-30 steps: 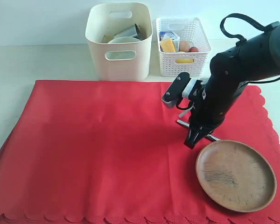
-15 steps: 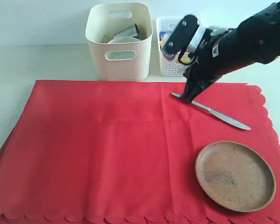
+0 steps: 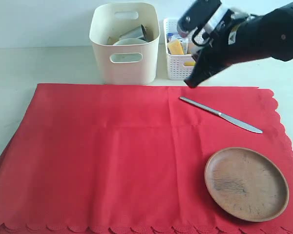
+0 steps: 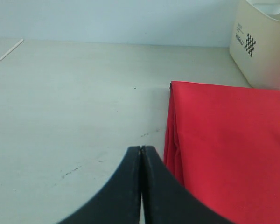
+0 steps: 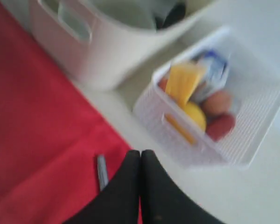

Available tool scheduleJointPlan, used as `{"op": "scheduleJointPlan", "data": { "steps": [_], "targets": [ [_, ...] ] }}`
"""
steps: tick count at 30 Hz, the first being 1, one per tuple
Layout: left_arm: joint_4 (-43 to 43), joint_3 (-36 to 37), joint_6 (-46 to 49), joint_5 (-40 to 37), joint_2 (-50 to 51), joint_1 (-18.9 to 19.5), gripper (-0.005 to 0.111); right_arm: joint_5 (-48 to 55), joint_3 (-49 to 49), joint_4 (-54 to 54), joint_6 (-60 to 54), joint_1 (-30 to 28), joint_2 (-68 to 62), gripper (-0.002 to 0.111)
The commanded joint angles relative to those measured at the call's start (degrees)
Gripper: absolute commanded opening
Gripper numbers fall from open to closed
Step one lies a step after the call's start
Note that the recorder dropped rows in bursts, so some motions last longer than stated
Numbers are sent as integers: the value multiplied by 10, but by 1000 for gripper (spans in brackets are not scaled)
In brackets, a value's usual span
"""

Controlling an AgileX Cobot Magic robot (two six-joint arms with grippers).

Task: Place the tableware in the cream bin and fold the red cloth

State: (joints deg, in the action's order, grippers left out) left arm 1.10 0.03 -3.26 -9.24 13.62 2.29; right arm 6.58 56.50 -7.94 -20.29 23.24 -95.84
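The red cloth lies spread flat; on it, apart, rest a metal knife and a round wooden plate; the cream bin stands upright beyond.

Exterior view: bright, even, diffuse light; red cloth vividly saturated; faint soft shadow under wooden plate rim. Right arm slightly motion-softened. Right wrist view: heavily blurred throughout, white basket washed out. Left wrist view: tabletop sharp, left gripper dark, soft-edged near lens.
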Motion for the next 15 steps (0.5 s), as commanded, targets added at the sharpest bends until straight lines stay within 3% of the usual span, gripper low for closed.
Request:
{"op": "scheduleJointPlan", "data": {
  "steps": [1, 4, 8, 15],
  "targets": [
    [-3, 0, 0, 4, 5, -1, 1, 158, 38, 4, 49, -50, -57, 0],
    [-3, 0, 0, 4, 5, -1, 1, 240, 75, 4, 84, -69, -103, 0],
    [-3, 0, 0, 4, 5, -1, 1, 185, 79, 3, 199, -63, -125, 3],
    [-3, 0, 0, 4, 5, -1, 1, 157, 79, -13, 216, -49, -148, 36]
  ]
}}
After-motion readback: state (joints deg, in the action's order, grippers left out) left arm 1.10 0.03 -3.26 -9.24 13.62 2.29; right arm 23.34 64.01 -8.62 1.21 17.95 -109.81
